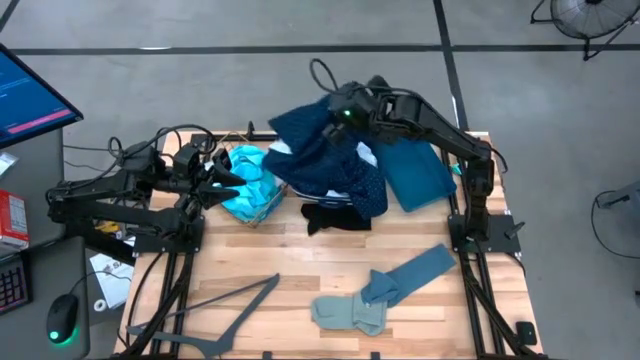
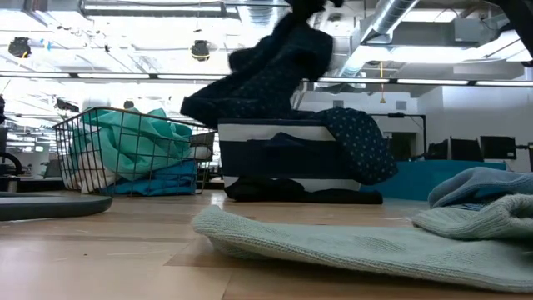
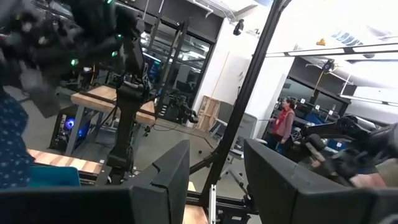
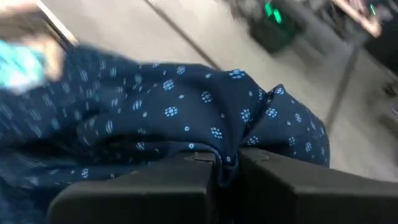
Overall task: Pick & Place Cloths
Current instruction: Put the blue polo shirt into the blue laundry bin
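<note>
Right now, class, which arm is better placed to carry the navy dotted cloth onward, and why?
Right. The right gripper is shut on the navy dotted cloth, lifted above the bin. The left gripper sits open over the wire basket.

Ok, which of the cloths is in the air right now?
The navy dotted cloth, pinched by the right gripper and hanging above the bin. The turquoise one sits in the basket; the grey-green one lies flat.

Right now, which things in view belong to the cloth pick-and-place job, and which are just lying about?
Job:
navy dotted cloth, held by right end effector
turquoise cloth in wire basket
grey-green cloth
black cloth
bin

Lying about:
computer mouse
monitor
</note>
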Controlling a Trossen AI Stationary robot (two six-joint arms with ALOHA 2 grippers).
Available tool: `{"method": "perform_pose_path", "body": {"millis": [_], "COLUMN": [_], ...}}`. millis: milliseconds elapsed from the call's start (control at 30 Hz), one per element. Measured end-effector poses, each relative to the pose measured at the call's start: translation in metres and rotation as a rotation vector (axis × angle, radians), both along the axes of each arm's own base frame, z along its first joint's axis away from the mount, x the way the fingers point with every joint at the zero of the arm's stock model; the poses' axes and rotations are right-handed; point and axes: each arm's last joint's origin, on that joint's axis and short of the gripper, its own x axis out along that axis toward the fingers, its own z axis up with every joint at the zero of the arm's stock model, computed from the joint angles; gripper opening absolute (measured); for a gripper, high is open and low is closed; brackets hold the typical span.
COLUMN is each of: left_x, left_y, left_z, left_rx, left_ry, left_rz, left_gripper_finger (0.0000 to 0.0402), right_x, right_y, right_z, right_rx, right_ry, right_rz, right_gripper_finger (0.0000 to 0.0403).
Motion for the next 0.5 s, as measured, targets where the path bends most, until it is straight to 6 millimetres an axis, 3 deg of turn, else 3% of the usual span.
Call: {"method": "perform_pose_path", "body": {"millis": [233, 400, 500], "left_x": [0.000, 0.002, 0.005], "left_y": [0.000, 0.000, 0.000], "left_z": [0.000, -0.001, -0.002], "left_rx": [0.000, 0.000, 0.000], "left_ry": [0.000, 0.005, 0.017], "left_rz": [0.002, 0.006, 0.007], "left_gripper_finger": [0.0135, 0.0135, 0.0135], "right_x": [-0.033, -0.035, -0.024], "right_y": [-0.017, -0.030, -0.036], "right_z": [-0.019, -0.025, -0.034], "right_rx": [0.133, 0.145, 0.175], "right_ry": [0.133, 0.115, 0.097], "right_rz": [-0.270, -0.325, -0.300], "right_gripper_finger": [0.0005, 0.0005, 0.0005]}}
